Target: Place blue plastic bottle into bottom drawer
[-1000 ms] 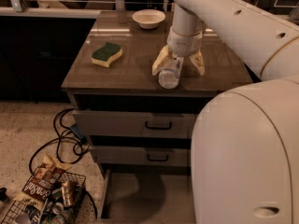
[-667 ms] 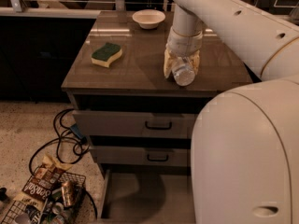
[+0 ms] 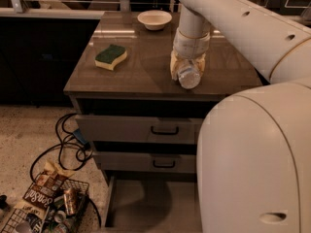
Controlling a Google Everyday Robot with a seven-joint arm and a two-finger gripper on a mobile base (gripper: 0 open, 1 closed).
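over the cabinet top [image 3: 146,69], blue plastic bottle [image 3: 189,76] within the claw [image 3: 187,70]

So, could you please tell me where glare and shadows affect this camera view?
Camera view: dim, warm light; pale glare streaks cross the cabinet top behind the sponge; the gripper, over the top's front right, is shut on the blue plastic bottle; a soft shadow lies on the bottom drawer floor.

Cannot see cap or label of the blue plastic bottle [image 3: 188,75] clasped in the gripper [image 3: 187,68], near right on the tabletop [image 3: 146,67]. Cannot see the bottom drawer [image 3: 143,204] right side behind the robot body [image 3: 252,159].
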